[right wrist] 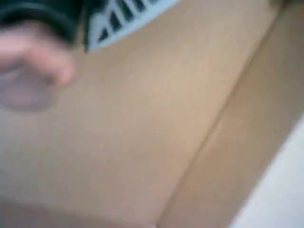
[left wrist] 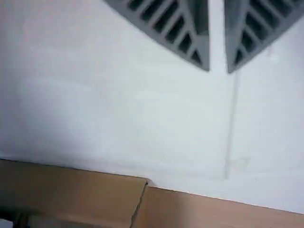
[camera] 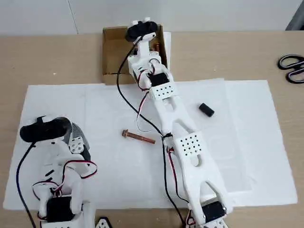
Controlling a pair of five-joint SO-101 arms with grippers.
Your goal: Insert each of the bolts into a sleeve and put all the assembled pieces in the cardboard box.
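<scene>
My right gripper [camera: 145, 45] hangs inside the cardboard box [camera: 110, 53] at the table's far side. In the right wrist view the gripper [right wrist: 80, 42] is shut on an assembled piece, a blurred coppery bolt [right wrist: 35, 66] with a black sleeve [right wrist: 42, 16] on it, above the box floor [right wrist: 156, 123]. A second copper bolt [camera: 137, 137] lies loose on the white paper [camera: 109, 180] mid-table. A loose black sleeve [camera: 206, 109] rests to its right. My left gripper [camera: 78, 140] sits folded at the near left, its grey ribbed fingers [left wrist: 190, 40] slightly open and empty over the paper.
Scissors [camera: 292, 66] lie on the bare wood at the far right edge. The right arm's white links [camera: 183, 137] stretch diagonally across the paper between the loose bolt and the loose sleeve. Brown tabletop [left wrist: 95, 199] borders the paper near my left gripper.
</scene>
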